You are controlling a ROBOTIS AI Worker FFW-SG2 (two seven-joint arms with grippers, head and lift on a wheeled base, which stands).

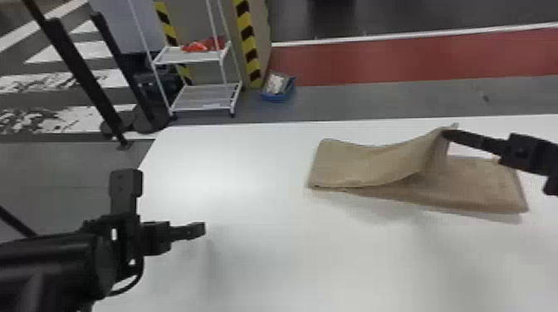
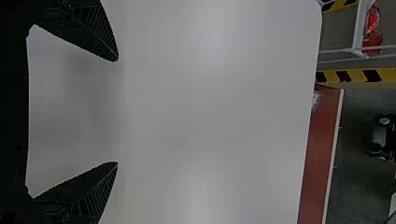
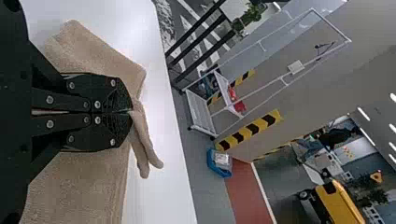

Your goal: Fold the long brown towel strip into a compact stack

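Towel strip (image 1: 465, 182), head view: partly folded on bench (image 1: 249, 257), edge raised in right claw (image 1: 448, 132); left claw (image 1: 198, 229) above bench; blue bin (image 1: 277, 98) holds pale items (image 1: 275, 84). Left wrist view: claw spread wide. Right wrist view: claw pinching a towel fold.

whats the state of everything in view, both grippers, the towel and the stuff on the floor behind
long brown towel strip: partly folded, upper layer lifted at one edge
black two-fingered right gripper: shut on the lifted towel edge
black two-fingered left gripper: open, empty, over the flat white table
white metal shelf cart: upright, red things on its upper shelf
blue plastic bin: on the floor, pale contents inside
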